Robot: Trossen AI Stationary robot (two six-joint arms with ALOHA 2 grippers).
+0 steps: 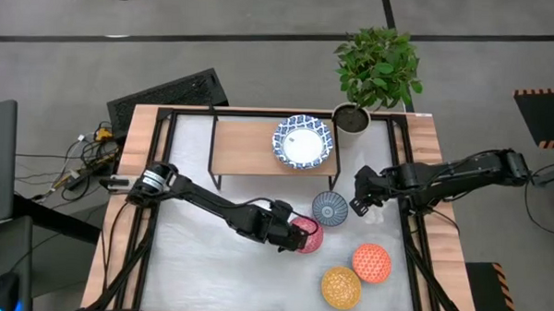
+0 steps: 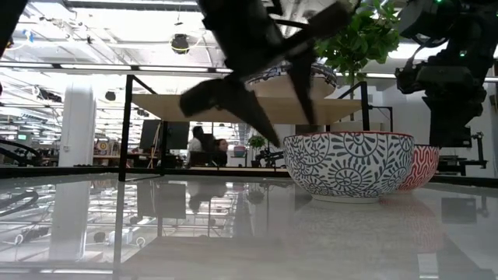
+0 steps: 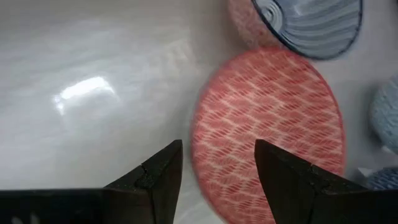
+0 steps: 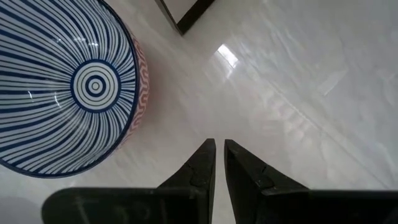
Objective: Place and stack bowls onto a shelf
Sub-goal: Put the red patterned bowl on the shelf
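Our left tool (image 1: pixel 297 237) hangs over the pink-red bowl (image 1: pixel 309 236), fingers spread, nothing held. Our right tool (image 1: pixel 358 204) waits just right of the grey-blue bowl (image 1: pixel 330 208), fingers nearly together and empty. On the shelf (image 1: pixel 245 147) at the far side stands the wide blue-and-white bowl stack (image 1: pixel 304 142). We judge 4 small bowls are left: these 2, plus the orange-red bowl (image 1: pixel 372 262) and yellow-orange bowl (image 1: pixel 340 286) on the near surface (image 1: pixel 199 264).

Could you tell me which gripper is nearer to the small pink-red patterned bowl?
Left. The left gripper is open right at the pink-red patterned bowl; the right gripper, shut, hovers beyond the grey-blue bowl.
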